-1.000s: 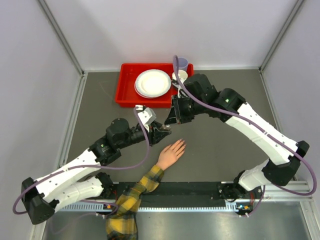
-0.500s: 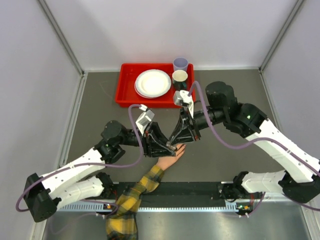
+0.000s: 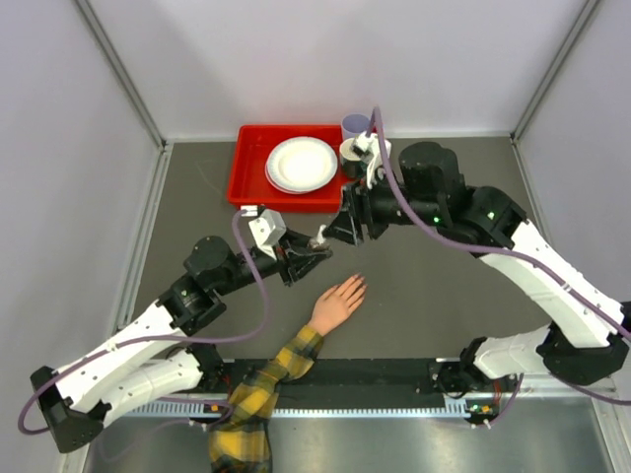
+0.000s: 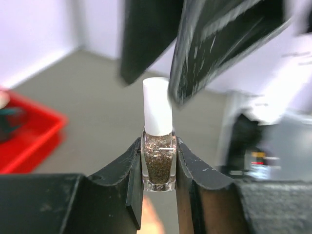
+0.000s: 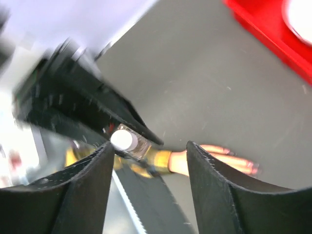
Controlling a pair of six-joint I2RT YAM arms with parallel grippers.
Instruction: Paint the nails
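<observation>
1. The left gripper was clamped on the glass body of a small nail polish bottle. It held the bottle upright, with the white cap standing clear above the jaws.
2. The right gripper had its jaws apart and held nothing. It sat right at that cap, but the motion blur kept me from telling whether either jaw touched it.
3. I judged the bottle light, rigid and smooth. A side squeeze on the glass could let it slip, so the cap was the place to take hold for unscrewing, with the left gripper bracing the body.
4. The nails sat at the fingertips of the mannequin hand. The hand lay flat on the worktop, below the two grippers and well apart from them.
5. The fingers pointed away from the arm bases, and the wrist ran back into a yellow-and-black plaid sleeve.
6. The nails were tiny, and I took them to be hard like the hand. The hand looked light enough to slide if pushed, so I judged only a brush tip should meet them, lightly and from above. The fingertips looked pinkish, but I could not tell whether that was polish.
7. The left arm reached forward and inward, its gripper high above the worktop, with its wrist turned toward the right arm.
8. The right arm arched high and folded back toward the middle, its wrist tipped down at the bottle.
9. Beyond them stood a red tray with a white plate.
</observation>
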